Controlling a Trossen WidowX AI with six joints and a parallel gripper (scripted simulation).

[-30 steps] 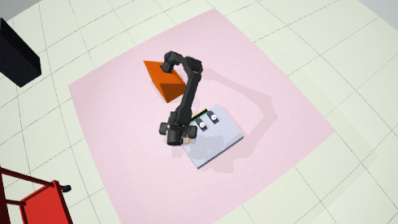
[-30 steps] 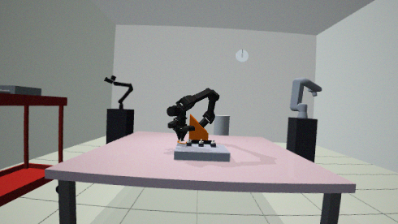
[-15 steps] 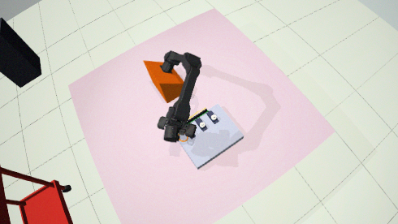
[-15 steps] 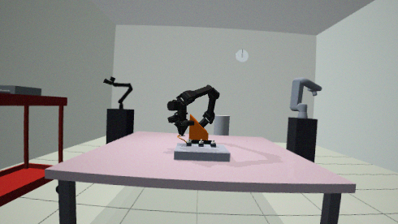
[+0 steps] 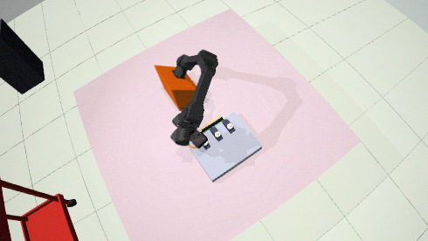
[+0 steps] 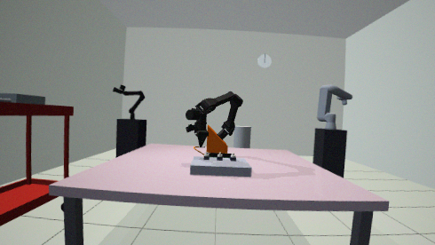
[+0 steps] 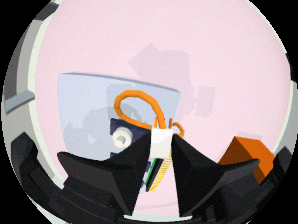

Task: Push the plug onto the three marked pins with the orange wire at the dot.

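My gripper (image 6: 201, 146) (image 7: 161, 137) is shut on the white plug (image 7: 161, 145), which sits between the fingertips. The plug is above the table, near one end of the pin row. The orange lead (image 7: 131, 93) (image 5: 192, 147) loops from the plug over the holder. The pale blue-grey holder (image 5: 231, 154) (image 6: 220, 170) (image 7: 75, 107) carries three dark servos with white hubs; one servo (image 7: 121, 137) shows beside the plug in the wrist view. The yellow pins (image 7: 163, 172) stick out along a black and green strip, past the plug and partly behind the fingers. I cannot make out the marked band or dot.
An orange wedge-shaped block (image 5: 185, 97) (image 6: 216, 141) (image 7: 245, 152) stands beyond the pin side of the holder, near the arm's base. The pink table top (image 5: 144, 183) (image 6: 133, 177) lies around the holder. A red cart (image 5: 48, 223) (image 6: 35, 110) stands off the table to the left.
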